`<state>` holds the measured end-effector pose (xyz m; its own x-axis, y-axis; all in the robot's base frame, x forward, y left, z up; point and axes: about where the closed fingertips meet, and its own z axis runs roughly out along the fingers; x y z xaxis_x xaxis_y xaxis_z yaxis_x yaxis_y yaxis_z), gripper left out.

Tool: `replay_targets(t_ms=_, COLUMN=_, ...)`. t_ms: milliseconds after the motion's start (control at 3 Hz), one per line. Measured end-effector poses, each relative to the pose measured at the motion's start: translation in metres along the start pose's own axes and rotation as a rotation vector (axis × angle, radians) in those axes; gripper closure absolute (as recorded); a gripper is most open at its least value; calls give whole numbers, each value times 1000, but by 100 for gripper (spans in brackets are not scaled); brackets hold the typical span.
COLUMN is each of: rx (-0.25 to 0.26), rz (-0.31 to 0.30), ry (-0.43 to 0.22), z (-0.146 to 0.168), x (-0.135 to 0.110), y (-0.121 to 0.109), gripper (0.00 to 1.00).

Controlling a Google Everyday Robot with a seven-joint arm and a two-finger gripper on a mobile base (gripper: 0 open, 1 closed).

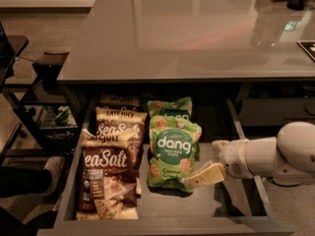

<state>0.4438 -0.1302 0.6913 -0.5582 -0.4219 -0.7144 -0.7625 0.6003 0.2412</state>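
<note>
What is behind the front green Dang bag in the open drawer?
A second green bag lies behind the Dang bag, its lower part covered. The drawer back is in shadow. The gripper is at the Dang bag's lower right corner.

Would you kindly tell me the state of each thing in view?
Grey metal drawer: pulled open.
Front green Dang rice chip bag: lying flat, overlapping the rear one.
Rear green bag: lying flat, partly covered.
Front brown Sea Salt chip bag: lying flat atop others behind.
Cream end effector: in the drawer, at the front green bag's lower right corner; contact unclear.
</note>
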Motion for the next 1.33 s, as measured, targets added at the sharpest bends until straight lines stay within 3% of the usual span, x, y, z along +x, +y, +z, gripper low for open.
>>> replay_targets(t_ms=333, rx=-26, rz=54, ry=-13, z=26, x=11, y=-5, gripper=0)
replay_targets(t_ms=1000, rx=-119, rz=86, ry=-41, z=63, x=8, y=8, gripper=0)
replay_targets(t_ms=1333, rx=-167, rz=76, ry=-43, z=76, x=-1, y=21, gripper=19)
